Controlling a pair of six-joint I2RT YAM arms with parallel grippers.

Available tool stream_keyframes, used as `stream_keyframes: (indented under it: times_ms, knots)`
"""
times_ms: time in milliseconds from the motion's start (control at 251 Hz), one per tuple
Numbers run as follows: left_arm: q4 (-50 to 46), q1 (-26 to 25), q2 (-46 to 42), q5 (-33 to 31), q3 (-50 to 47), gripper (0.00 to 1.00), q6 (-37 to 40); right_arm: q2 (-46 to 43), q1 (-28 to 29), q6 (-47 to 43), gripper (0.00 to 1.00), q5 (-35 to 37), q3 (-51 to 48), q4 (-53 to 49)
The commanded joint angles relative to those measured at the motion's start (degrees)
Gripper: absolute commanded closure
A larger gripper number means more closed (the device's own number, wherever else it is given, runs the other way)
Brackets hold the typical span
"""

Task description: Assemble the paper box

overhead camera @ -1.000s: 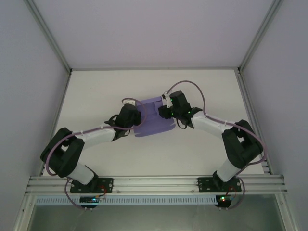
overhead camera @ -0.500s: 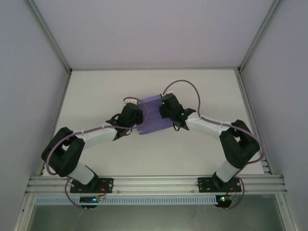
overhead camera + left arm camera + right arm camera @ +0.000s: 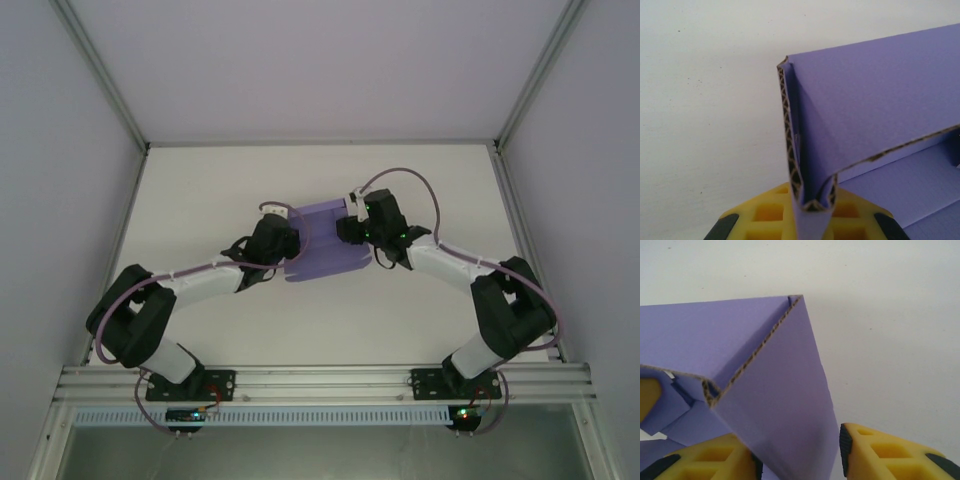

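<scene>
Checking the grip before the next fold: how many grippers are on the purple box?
2. The left gripper is shut on the left wall of the paper box; the right gripper straddles its right wall, jaws open.

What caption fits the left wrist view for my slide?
Left fingers pinch the folded corrugated wall of the purple paper box, upright over the white table.

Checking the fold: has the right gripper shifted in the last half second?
Yes. The right gripper drew rightward across the paper box, toward the right frame rail.
</scene>
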Motion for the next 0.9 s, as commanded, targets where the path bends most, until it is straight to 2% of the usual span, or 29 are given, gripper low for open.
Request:
stream_keyframes:
  times_ms: [0, 20, 112, 227, 303, 415, 491, 531, 615, 814, 898]
  knots:
    - [2.43, -1.44, -1.97, 5.23, -0.26, 1.0, 1.53, -0.19, -0.04, -2.3, 0.51, -0.99, 0.65, 2.13]
    - [2.44, -1.41, -1.89, 5.22, -0.26, 1.0, 1.53, -0.01, 0.13, -2.58, 0.53, -1.13, 0.68, 2.09]
    - [2.01, -1.58, -1.84, 5.04, 0.05, 1.0, 1.72, 0.45, 0.96, -2.78, 0.7, 2.77, 0.94, 2.42]
    - [1.61, -1.73, -2.06, 4.08, 0.13, 1.0, 1.47, 0.8, 1.9, -2.79, 0.74, 8.08, 2.23, -0.16]
    - [0.93, -1.76, -1.97, 2.94, 0.53, 1.0, 1.05, 1.44, 2.67, -3.28, 0.82, 12.54, 3.34, -2.4]
    - [-0.81, -1.98, -1.86, 0.85, 1.54, 1.0, -0.11, 3.26, 4.51, -2.74, 0.91, 26.22, 5.31, -6.05]
    - [-1.92, -2.21, -1.62, -0.45, 2.32, 1.0, -0.97, 5.85, 5.29, 3.05, 1.0, 36.67, 7.41, -10.96]
    - [-2.33, -2.4, -1.52, -1.61, 2.64, 1.0, -2.03, 7.25, 5.62, 8.0, 1.0, 41.32, 8.18, -14.01]
    - [-3.03, -2.43, -1.09, -2.87, 3.24, 1.0, -3.55, 9.92, 5.87, 10.92, 1.0, 48.79, 8.65, -14.57]
    - [-6.61, -2.44, 0.87, -4.98, 5.7, 1.0, -6.49, 15.23, 6.26, 10.72, 1.0, 59.52, 11.46, -14.43]
    - [-7.48, -2.49, 1.91, -5.35, 6.53, 1.0, -6.54, 15.55, 6.1, 8.52, 1.0, 57.41, 11.48, -11.63]
